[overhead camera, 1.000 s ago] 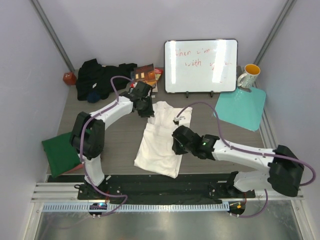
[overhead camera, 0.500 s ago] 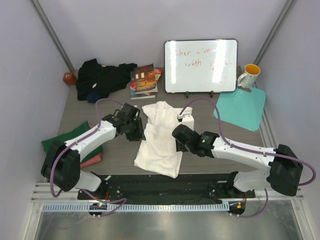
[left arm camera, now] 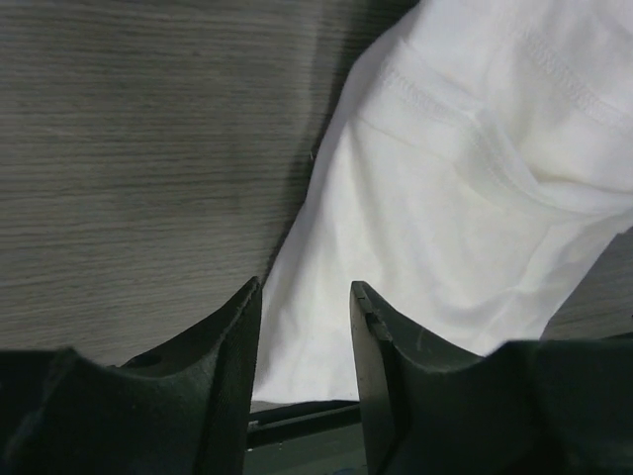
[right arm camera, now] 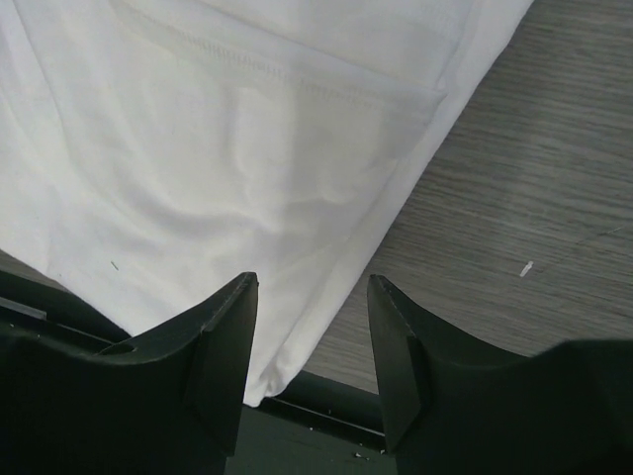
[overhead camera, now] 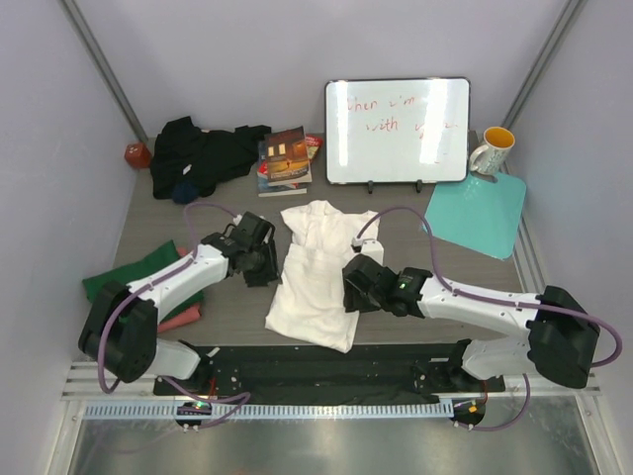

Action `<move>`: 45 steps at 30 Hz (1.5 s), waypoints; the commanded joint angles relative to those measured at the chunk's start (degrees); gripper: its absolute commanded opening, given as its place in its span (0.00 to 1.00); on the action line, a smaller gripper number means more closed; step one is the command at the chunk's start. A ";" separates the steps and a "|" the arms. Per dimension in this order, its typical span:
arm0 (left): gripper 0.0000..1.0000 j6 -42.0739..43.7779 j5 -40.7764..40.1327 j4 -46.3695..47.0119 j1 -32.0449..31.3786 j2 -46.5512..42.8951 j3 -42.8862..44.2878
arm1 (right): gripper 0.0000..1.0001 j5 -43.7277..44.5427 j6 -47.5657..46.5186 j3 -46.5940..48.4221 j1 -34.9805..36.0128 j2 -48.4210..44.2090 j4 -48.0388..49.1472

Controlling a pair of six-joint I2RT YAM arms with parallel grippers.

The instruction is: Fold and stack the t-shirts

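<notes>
Jaws of both grippers stand parted, holding nothing. The left gripper (overhead camera: 265,263) sits at the 9 o'clock edge of the white shirt (overhead camera: 315,292), and the right gripper (overhead camera: 352,289) is at its 3 o'clock edge. A second ago the left was up at the collar; it has since drawn back. The green shirt (overhead camera: 119,285) and pink shirt (overhead camera: 183,319) lie touching at 8 o'clock, and the black shirt (overhead camera: 203,153) is heaped far off at 11 o'clock.

We see grey wood-grain table (overhead camera: 138,213), pale lilac walls (overhead camera: 218,49) closing three sides, grey struts (overhead camera: 104,69) slanting up both back corners, toothed white rail (overhead camera: 297,408) along near edge, brushed metal sheet (overhead camera: 316,450) below. Soft even light.
</notes>
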 commanded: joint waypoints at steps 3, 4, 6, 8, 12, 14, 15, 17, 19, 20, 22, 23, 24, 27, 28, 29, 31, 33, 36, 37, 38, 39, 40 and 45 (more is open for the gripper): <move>0.49 0.02 -7.11 2.98 2.66 9.06 13.51 | 0.54 -4.85 1.34 -1.69 1.63 1.32 6.61; 0.49 0.29 -7.20 2.54 3.53 11.08 18.14 | 0.54 -4.85 1.17 -1.52 1.72 1.23 6.52; 0.49 1.34 -6.33 0.97 4.59 18.11 22.91 | 0.54 -4.85 0.81 -1.25 1.81 0.88 6.61; 0.48 2.05 -5.01 0.08 5.82 24.25 29.42 | 0.54 -4.85 0.46 -1.25 1.90 0.27 6.61; 0.48 3.19 -3.68 -1.76 6.53 33.14 39.60 | 0.53 -3.97 -0.15 -1.87 1.90 -0.35 6.61; 0.47 3.28 -3.68 -2.90 6.79 37.44 42.09 | 0.53 -3.79 0.02 -2.13 1.90 -0.61 6.52; 0.47 3.11 -3.68 -3.00 6.88 38.43 43.75 | 0.53 -3.79 0.11 -2.22 1.90 -0.88 6.52; 0.46 3.02 -3.68 -3.17 6.97 40.10 44.73 | 0.53 -3.62 0.28 -2.39 1.90 -1.58 6.43; 0.45 2.75 -3.77 -3.17 7.14 40.98 45.17 | 0.54 -3.27 0.11 -2.66 1.90 -2.02 6.34; 0.46 2.58 -4.03 -3.09 7.14 40.99 45.17 | 0.53 -2.92 0.11 -2.75 1.81 -2.37 6.43; 0.46 2.49 -4.04 -2.39 7.23 40.72 44.38 | 0.53 -2.56 -0.33 -2.75 1.90 -2.46 6.34; 0.46 2.49 -4.12 -2.12 7.23 40.55 44.03 | 0.53 -2.65 -0.42 -2.75 1.90 -2.29 6.43; 0.46 2.49 -4.21 -1.94 7.23 40.63 43.68 | 0.53 -2.56 -0.59 -2.75 1.90 -2.11 6.43; 0.45 2.84 -4.13 -1.07 7.32 41.51 43.41 | 0.53 -2.91 -0.77 -2.48 1.90 -1.15 6.34; 0.44 2.93 -4.04 -0.63 7.41 42.21 43.50 | 0.52 -3.09 -0.77 -2.31 1.90 -0.88 6.34; 0.38 3.02 -3.69 -0.45 7.41 42.56 43.59 | 0.51 -3.09 -0.77 -2.22 1.90 -0.44 6.43; 0.28 3.02 -2.03 0.60 7.41 42.57 43.59 | 0.45 -3.18 -0.68 -2.13 1.90 0.44 6.43; 0.21 2.84 -0.70 1.57 7.32 41.96 43.33 | 0.39 -3.35 -0.77 -2.22 1.90 0.79 6.61; 0.13 3.28 2.45 3.41 7.32 40.20 43.50 | 0.36 -3.18 -0.77 -2.22 1.90 1.23 6.70; 0.09 3.28 2.73 3.59 7.41 39.85 43.85 | 0.36 -3.09 -0.68 -2.31 1.90 1.58 6.78; 0.08 3.37 3.08 3.59 7.41 39.15 44.55 | 0.36 -3.18 -0.77 -2.31 1.90 1.76 6.87; 0.07 3.46 3.69 3.68 7.41 38.97 45.08 | 0.36 -3.18 -0.77 -2.22 1.90 1.93 6.79; 0.06 3.54 4.31 3.60 7.41 38.96 45.52 | 0.36 -3.26 -0.77 -2.22 1.90 2.28 6.87; 0.03 4.25 9.32 1.40 7.32 41.68 49.91 | 0.36 -3.44 -0.42 -2.39 1.90 3.51 7.31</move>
